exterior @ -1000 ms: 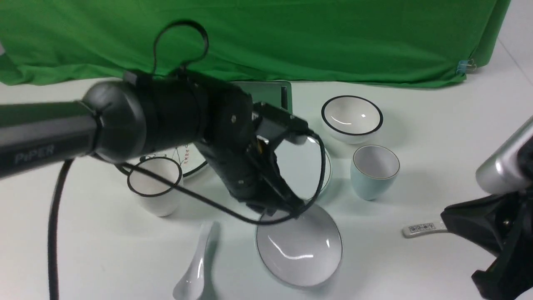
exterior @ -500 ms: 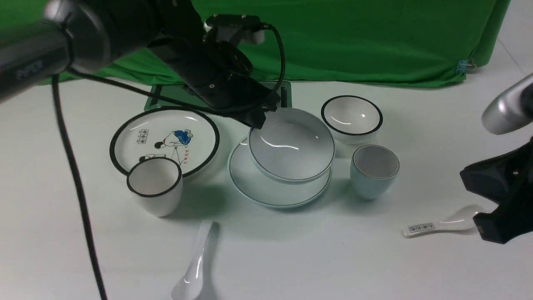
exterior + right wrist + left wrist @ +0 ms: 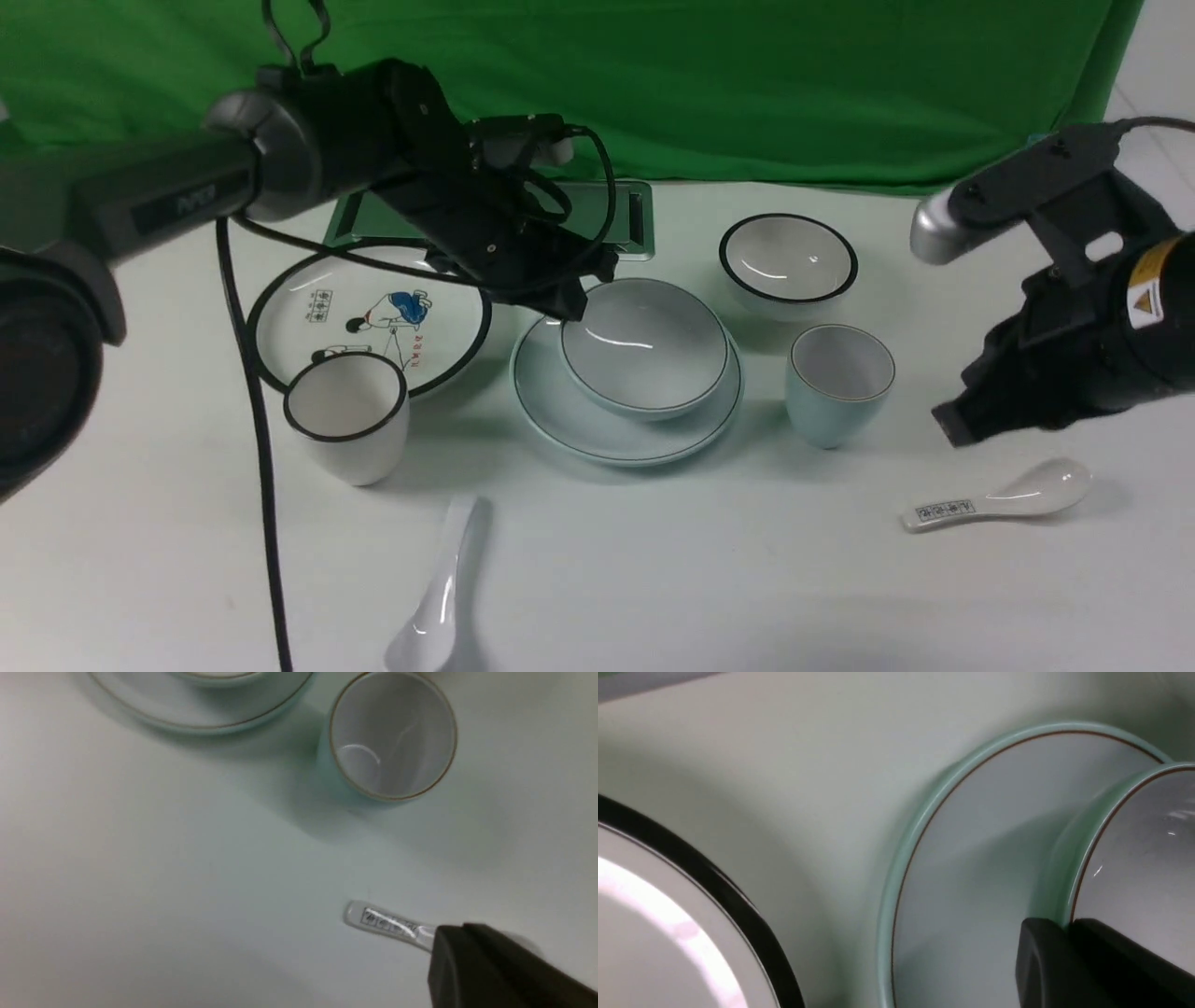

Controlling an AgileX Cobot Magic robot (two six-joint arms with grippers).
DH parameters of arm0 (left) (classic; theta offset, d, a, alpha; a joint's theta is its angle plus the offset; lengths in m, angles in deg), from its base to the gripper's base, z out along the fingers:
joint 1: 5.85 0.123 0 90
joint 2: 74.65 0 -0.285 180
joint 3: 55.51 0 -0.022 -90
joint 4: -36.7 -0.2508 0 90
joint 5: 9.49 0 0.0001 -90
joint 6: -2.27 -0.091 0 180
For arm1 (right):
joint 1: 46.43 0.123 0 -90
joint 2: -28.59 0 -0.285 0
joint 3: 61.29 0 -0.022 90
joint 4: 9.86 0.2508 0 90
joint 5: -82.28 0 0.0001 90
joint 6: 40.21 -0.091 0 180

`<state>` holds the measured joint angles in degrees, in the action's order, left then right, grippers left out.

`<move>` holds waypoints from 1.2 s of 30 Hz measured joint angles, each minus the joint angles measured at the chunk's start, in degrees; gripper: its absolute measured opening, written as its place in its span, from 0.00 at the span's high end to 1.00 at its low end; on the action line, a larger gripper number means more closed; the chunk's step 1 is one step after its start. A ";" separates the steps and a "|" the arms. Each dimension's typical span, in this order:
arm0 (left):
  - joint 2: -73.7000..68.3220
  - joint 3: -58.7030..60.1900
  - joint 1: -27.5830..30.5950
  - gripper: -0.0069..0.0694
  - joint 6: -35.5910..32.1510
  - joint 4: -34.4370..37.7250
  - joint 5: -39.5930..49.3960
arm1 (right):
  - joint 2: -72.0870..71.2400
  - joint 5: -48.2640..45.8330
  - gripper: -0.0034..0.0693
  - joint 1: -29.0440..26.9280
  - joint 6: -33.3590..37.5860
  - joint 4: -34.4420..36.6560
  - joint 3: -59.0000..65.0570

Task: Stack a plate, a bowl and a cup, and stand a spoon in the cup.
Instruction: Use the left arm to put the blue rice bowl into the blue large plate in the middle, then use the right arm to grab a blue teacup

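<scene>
My left tool [image 3: 563, 303] pinches the far left rim of the bowl [image 3: 644, 350], one finger inside and one outside. The bowl sits in the plate [image 3: 569, 415] at the middle of the worktop [image 3: 700, 579]; whether it has fully settled I cannot tell. The cup [image 3: 840, 383] stands upright just right of the plate, not touching it. The spoon [image 3: 434, 607] lies near the front, well apart from the cup. My right tool [image 3: 954, 425] is pressed together and empty, hanging right of the cup, near the patterned spoon [image 3: 999, 499].
</scene>
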<state>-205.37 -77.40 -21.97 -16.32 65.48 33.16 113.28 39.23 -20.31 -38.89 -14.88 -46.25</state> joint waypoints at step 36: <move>30.06 -0.13 -1.00 0.96 6.36 -24.76 24.50 | 33.39 -0.70 0.85 -5.05 5.40 3.95 -23.74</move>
<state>-175.31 -77.53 -22.97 -9.96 40.73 57.66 146.67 38.53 -25.37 -33.49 -10.92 -69.99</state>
